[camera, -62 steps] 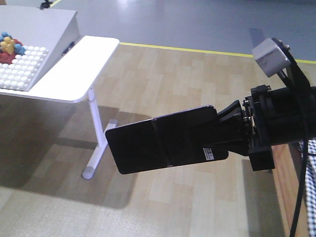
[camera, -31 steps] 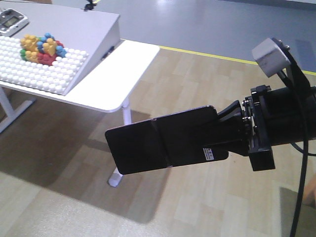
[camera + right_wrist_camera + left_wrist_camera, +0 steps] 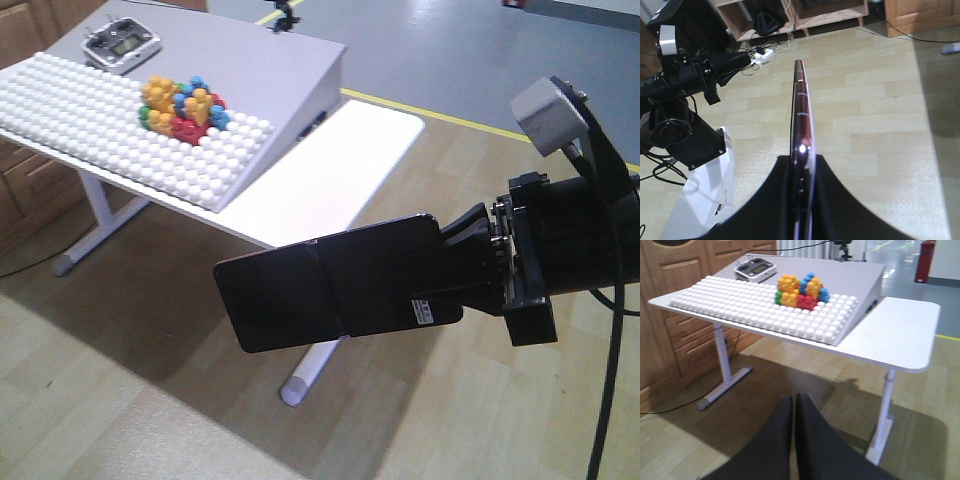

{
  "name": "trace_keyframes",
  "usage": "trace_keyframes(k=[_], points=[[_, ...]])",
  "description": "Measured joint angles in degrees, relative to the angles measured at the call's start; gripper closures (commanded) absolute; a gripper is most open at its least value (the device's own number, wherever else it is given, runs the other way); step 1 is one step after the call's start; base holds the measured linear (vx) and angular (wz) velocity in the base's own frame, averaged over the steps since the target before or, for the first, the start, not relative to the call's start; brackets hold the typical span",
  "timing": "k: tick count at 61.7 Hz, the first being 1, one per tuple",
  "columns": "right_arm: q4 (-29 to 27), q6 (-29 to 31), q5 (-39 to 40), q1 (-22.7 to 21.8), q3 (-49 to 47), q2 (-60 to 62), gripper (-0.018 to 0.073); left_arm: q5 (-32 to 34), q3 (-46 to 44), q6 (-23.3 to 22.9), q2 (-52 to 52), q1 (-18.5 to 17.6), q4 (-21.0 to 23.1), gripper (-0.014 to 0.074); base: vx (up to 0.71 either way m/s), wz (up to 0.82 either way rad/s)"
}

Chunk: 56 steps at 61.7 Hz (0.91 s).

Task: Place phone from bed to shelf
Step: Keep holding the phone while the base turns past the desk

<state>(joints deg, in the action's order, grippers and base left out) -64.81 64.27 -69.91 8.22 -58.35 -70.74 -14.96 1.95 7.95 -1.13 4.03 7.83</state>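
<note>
The phone (image 3: 330,290) is in the air at centre frame in the front view, flat face toward that camera, sticker end to the right. My right gripper (image 3: 425,272) is clamped on that short end only. From the right wrist the phone (image 3: 800,110) shows edge-on, running up the middle with the black fingers (image 3: 777,190) pressed on both faces. The left gripper (image 3: 793,401) is closed, tips touching, with nothing in it.

Behind the phone in the front view a white table (image 3: 340,170) runs in from the upper left, carrying a studded board (image 3: 110,120) and coloured bricks (image 3: 185,105). Below is wood floor (image 3: 120,400).

My worry is the hold: most of a glossy slab hangs out past the pads, so a jolt or quick swing could make it pivot or slide free onto the floor. The free end could also clip the table; I cannot judge the gap. No bed is in view, and I cannot tell whether the wooden compartments (image 3: 825,12) at the top of the right wrist view are the shelf
</note>
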Motion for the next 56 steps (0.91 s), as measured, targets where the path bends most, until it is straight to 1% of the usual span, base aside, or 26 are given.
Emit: trace_keyframes(k=[21,56], points=[[0.0,0.0,0.0,0.0,0.0,0.0,0.0561,0.0,0.0,0.0,0.0,0.0,0.0,0.0596,0.21,0.44],[0.0,0.0,0.1,0.0,0.0,0.0,0.0561,0.0,0.0,0.0,0.0,0.0,0.0,0.0596,0.21,0.53]])
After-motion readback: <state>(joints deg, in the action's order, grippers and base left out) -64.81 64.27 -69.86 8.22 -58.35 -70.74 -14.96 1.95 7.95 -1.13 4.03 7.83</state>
